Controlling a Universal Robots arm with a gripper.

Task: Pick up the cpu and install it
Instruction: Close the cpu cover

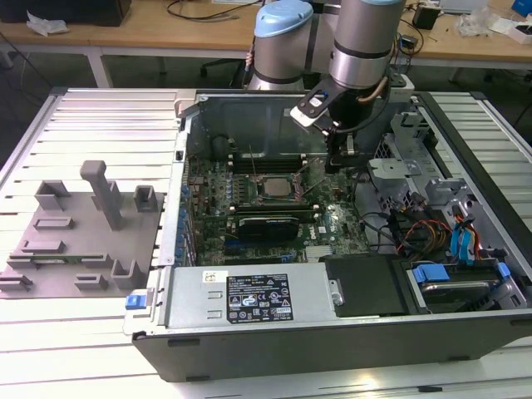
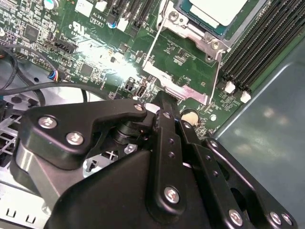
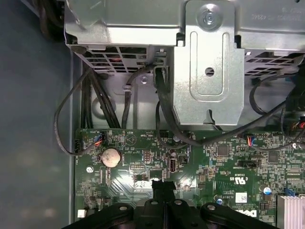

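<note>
The cpu [image 1: 273,188] is a silvery-white square lying flat in the metal-rimmed socket frame [image 1: 293,178] on the motherboard inside the open computer case. In the second wrist view the cpu [image 2: 217,10] sits within the socket frame [image 2: 188,29], apart from the gripper. My gripper [image 1: 337,160] hangs low over the board, just to the exterior view's right of the socket. Its black fingers are shut together with nothing seen between them in both wrist views [image 2: 164,98] [image 3: 163,189]. The tip is close to the socket's shiny metal tab [image 2: 177,88].
Memory slots [image 2: 259,45] run beside the socket. A metal drive cage [image 3: 207,62] and black cables [image 3: 164,119] stand close to the gripper. A graphics card [image 1: 266,225] and power supply [image 1: 249,295] lie nearer the front. Grey fixture blocks [image 1: 83,229] sit outside the case at the exterior view's left.
</note>
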